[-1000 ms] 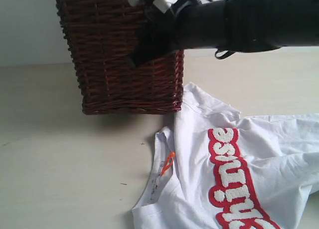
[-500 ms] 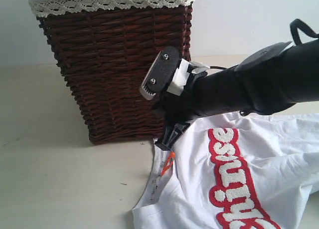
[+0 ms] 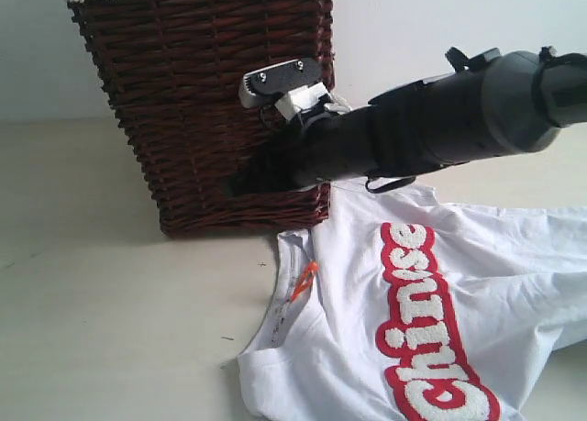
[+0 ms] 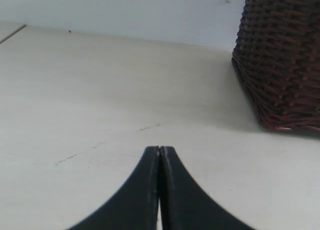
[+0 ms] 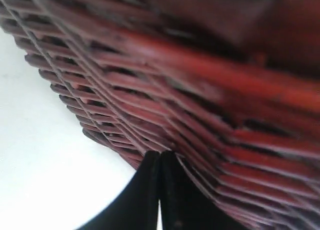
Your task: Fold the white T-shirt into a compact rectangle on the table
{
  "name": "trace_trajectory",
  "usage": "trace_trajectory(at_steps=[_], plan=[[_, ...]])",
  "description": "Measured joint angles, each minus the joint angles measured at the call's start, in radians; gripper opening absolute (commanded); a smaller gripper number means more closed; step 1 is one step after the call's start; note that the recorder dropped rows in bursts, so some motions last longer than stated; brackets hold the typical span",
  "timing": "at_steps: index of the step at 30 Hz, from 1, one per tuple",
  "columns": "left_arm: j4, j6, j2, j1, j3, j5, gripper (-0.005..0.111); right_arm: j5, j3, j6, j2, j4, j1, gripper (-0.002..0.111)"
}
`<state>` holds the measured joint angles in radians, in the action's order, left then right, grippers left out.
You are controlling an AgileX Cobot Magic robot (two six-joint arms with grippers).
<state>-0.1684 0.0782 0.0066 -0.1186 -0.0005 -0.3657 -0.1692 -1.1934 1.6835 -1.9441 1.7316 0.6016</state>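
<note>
**Basket blocks the right side, open table on the left**

The tall wicker basket [image 3: 202, 100] stands at the back of the table [image 3: 92, 311]. The right gripper [image 5: 160, 160], jaws pressed together, sits hard against its lower wall with no gap to be seen. Its black arm [image 3: 440, 127] hangs across the space above the T-shirt [image 3: 348, 348], which lies just beside the basket's base. Left of both, the table is bare, and the left gripper [image 4: 160, 152], closed, has that stretch before it.

white T-shirt [image 3: 514, 283] reading "Chinse" (red-outlined)
</note>
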Motion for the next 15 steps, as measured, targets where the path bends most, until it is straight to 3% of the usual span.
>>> trace_trajectory(at_steps=[7,15], plan=[[0.0,0.0,0.0,0.0,0.0,0.0,0.0,0.09,-0.123,-0.011,-0.065,0.005,0.002,0.0],[0.0,0.0,0.0,0.0,0.0,0.0,0.0,0.026,-0.128,-0.034,-0.035,0.008,0.002,0.0]])
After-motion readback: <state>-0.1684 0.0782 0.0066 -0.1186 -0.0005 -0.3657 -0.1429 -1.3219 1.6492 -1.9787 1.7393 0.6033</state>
